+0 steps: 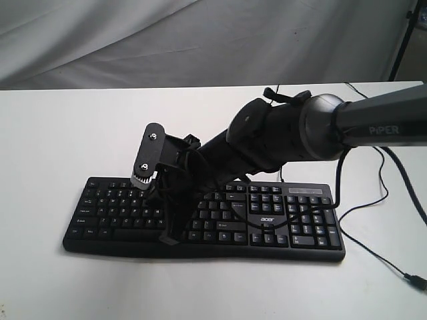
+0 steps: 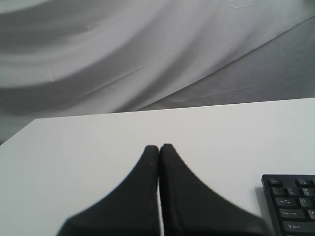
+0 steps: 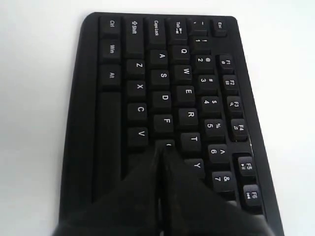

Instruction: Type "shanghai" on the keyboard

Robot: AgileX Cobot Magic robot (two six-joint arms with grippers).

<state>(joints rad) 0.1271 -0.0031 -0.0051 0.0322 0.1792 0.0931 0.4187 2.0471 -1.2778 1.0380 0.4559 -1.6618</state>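
Observation:
The black keyboard [image 1: 100,213] lies across the white table, its acer logo [image 1: 267,219] near the number pad. My right gripper [image 1: 167,235] reaches in from the right over the letter keys. In the right wrist view the right gripper [image 3: 162,150] is shut with nothing in it, its tips at the G key just past F [image 3: 166,121]; whether they touch the key is unclear. My left gripper [image 2: 159,146] is shut and empty over bare table, with the keyboard's corner [image 2: 293,201] off to one side. The left gripper does not show in the exterior view.
The thin black cable [image 1: 373,257] loops to the right of the number pad and trails off to a USB plug [image 1: 417,281] at the right edge. A grey cloth backdrop [image 1: 200,40] hangs behind the table [image 1: 53,133]. A dark stand leg [image 1: 403,43] is at the far right.

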